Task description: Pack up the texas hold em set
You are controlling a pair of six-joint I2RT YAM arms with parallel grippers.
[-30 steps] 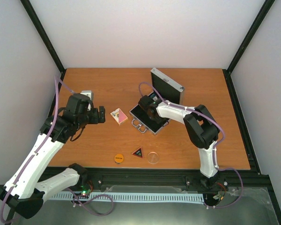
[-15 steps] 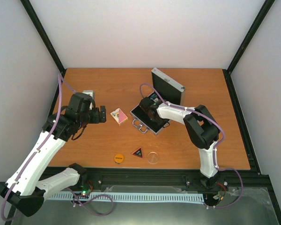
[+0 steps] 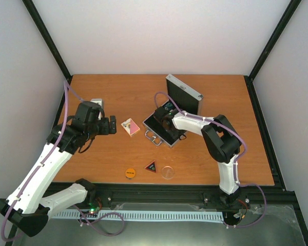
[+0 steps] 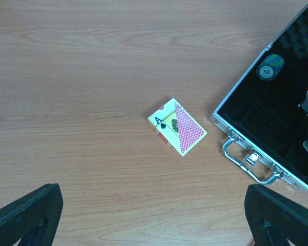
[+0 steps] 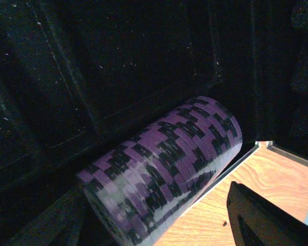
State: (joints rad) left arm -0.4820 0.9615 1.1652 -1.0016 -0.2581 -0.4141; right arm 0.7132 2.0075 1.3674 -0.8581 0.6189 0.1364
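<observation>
Card pack (image 4: 177, 126) lies flat just left of the case (image 4: 267, 118), its long axis roughly parallel to the case's front edge. It is nearer the left gripper (image 4: 151, 197), which is spread wide and empty. The right gripper (image 3: 163, 119), inside the case, grips nothing.

A brown wooden table (image 3: 108, 89) fills the middle. White walls (image 3: 159, 36) stand at the far side and on the left and right. Black bars (image 3: 47, 41) go up from the two far corners. A black rail (image 3: 159, 195) runs along the near edge of the table. Just nearer than the rail lies a long white strip (image 3: 143, 216) with ribs.
</observation>
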